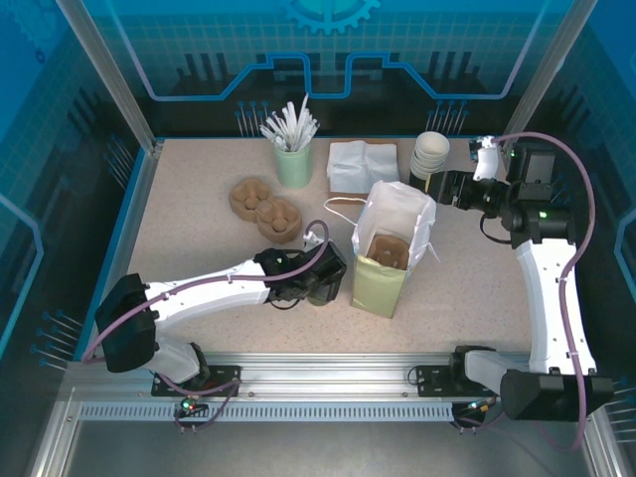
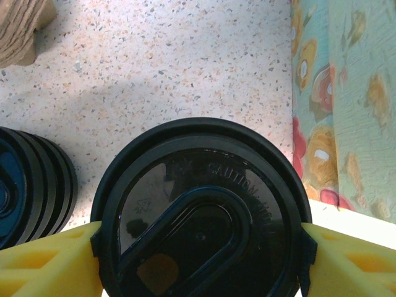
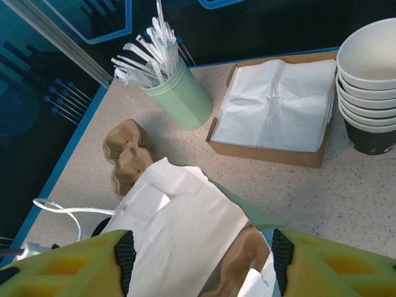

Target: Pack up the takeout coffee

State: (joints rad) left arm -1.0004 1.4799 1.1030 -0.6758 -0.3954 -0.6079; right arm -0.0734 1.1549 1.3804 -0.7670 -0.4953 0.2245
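The takeout coffee (image 2: 198,210) stands on the table left of the paper bag (image 1: 397,224), its round black lid seen from above in the left wrist view. My left gripper (image 1: 323,281) is shut on it, a yellow finger's black pad (image 2: 308,247) pressed against each side of the lid. The cup's body is hidden under the lid and the gripper. The bag stands upright and open, with a brown cardboard carrier (image 1: 386,250) inside. My right gripper (image 1: 445,187) hovers open at the bag's upper right, and nothing is between its fingers (image 3: 124,257) above the bag's white mouth (image 3: 179,229).
A stack of black lids (image 2: 31,185) sits just left of the cup. Two brown pulp carriers (image 1: 266,207) lie at mid left. At the back stand a green cup of stirrers (image 1: 293,159), a napkin tray (image 1: 363,164) and a stack of lidless cups (image 1: 430,154).
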